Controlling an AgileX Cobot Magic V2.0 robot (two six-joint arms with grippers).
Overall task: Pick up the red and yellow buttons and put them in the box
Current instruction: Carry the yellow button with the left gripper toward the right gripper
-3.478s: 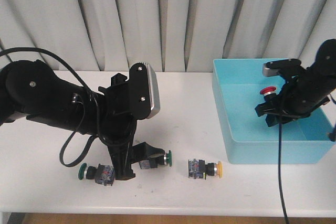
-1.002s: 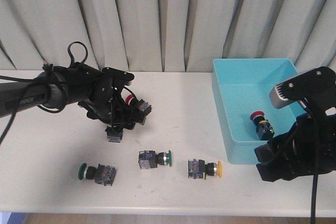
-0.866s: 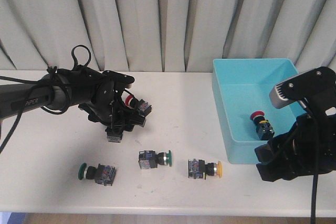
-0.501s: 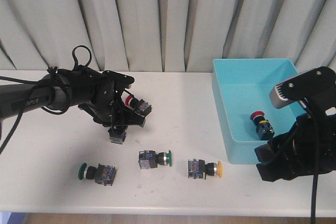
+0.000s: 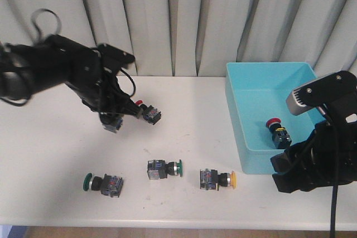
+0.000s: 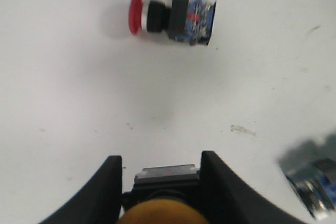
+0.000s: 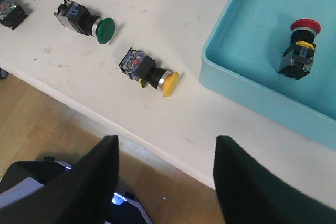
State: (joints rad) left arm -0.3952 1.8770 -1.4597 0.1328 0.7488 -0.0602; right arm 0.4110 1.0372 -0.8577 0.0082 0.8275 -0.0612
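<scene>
Your left gripper (image 6: 160,182) hangs above the table (image 5: 184,110), clamped on a yellow-capped button (image 6: 160,211); the box (image 5: 262,137) lies toward 3 o'clock. A red button (image 5: 146,112) rests just beside it, long axis crosswise. Your right gripper (image 7: 165,174), spread wide and empty, sits nearer the yellow button (image 5: 218,179), at 3 o'clock from it. 1 red-capped button (image 5: 277,132) is boxed.

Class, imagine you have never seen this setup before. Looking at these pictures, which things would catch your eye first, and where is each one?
Probably the turquoise box at the table's right side, with one red button inside it. Next, the black left arm raised over the table's left, its end effector shut on a yellow button. Then a second red button lying on the table just beside that arm.
</scene>
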